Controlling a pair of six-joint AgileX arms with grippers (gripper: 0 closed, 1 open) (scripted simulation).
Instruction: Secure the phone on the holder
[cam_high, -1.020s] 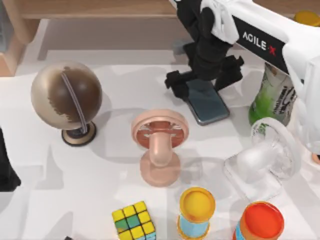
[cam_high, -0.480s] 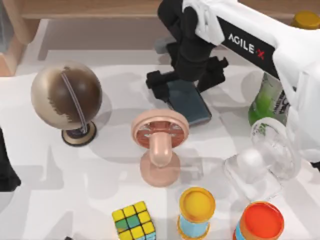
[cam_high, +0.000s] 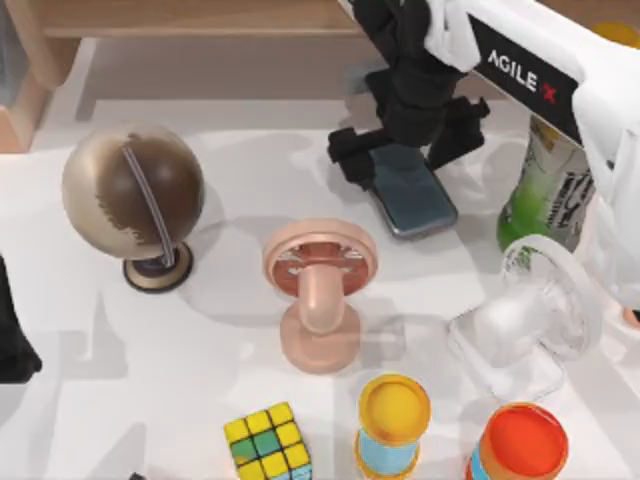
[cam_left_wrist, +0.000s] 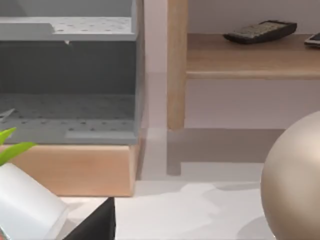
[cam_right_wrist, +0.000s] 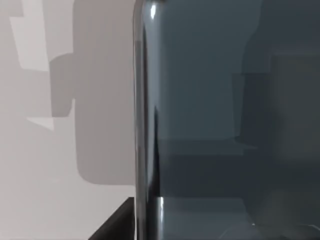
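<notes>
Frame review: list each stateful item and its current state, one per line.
phone: held by the right end effector, not yet on the holder
holder: upright, head free
globe: upright on its stand
fan: standing, untouched
green bottle: upright

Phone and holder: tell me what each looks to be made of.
The phone, under the right tool, looks like glass over a dark slate-grey body: its glossy face carries bright reflections and its rounded edge shines in the right wrist view. The holder looks like matte salmon-pink plastic, evenly coloured with soft, dull highlights.
</notes>
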